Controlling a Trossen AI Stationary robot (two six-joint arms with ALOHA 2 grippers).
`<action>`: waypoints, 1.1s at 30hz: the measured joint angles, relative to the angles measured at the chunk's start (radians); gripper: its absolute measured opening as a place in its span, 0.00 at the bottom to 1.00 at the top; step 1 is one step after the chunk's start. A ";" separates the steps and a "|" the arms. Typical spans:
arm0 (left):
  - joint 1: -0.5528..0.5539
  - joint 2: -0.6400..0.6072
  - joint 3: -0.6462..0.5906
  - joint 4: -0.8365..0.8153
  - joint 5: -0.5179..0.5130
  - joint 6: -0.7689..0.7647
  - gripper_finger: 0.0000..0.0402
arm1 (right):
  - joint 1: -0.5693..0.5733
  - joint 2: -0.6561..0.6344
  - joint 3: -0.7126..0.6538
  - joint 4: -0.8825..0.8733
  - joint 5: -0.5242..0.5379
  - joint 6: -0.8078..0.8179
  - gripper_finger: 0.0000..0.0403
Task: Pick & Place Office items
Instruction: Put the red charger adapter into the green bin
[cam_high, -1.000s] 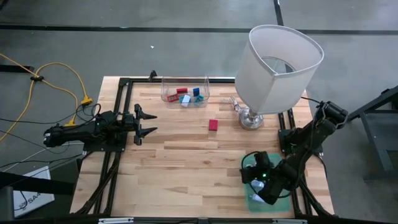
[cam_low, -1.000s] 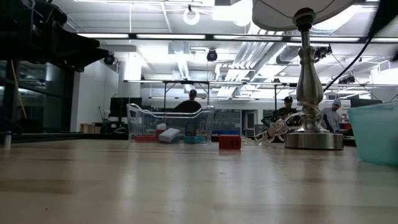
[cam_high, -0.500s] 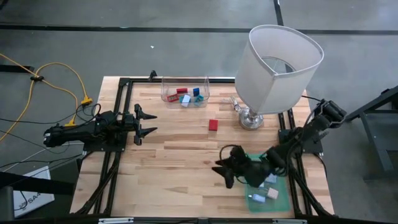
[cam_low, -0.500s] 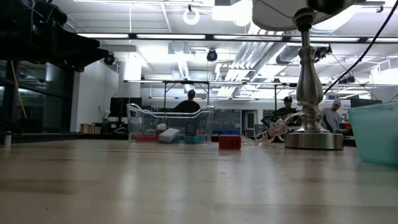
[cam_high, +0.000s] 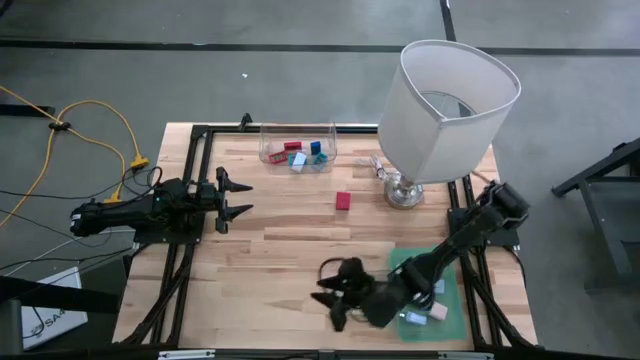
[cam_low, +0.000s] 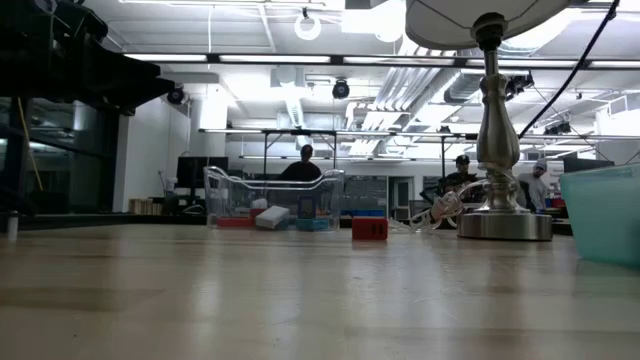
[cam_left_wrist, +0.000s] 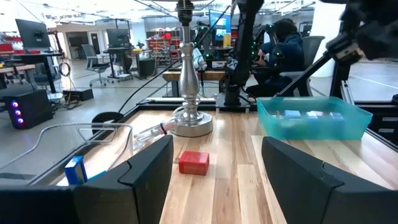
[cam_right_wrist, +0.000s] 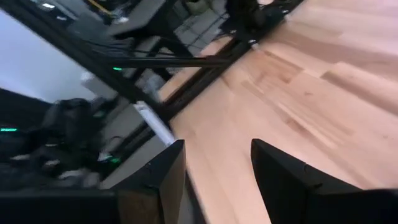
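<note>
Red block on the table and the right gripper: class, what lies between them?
Bare wooden table only, in the high view. The red block lies alone, and the open right gripper is empty.

The right pincer (cam_high: 331, 296), which a second ago hung over the teal tray (cam_high: 452, 312) at the bench's near right corner, has swung left across the bare wood and now sits near the middle of the near edge with its fingers spread. Its departure has uncovered the small pieces (cam_high: 424, 316) lying in the tray.
</note>
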 joint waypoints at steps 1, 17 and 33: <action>0.000 0.000 0.000 0.000 0.000 0.000 0.59 | 0.002 0.033 0.045 -0.037 0.015 0.006 0.42; 0.000 0.000 0.000 0.000 0.000 0.000 0.59 | -0.044 0.328 0.400 -0.644 0.107 0.506 0.42; 0.000 0.000 0.000 0.001 0.000 0.000 0.59 | -0.202 0.373 0.397 -0.758 0.026 0.639 0.42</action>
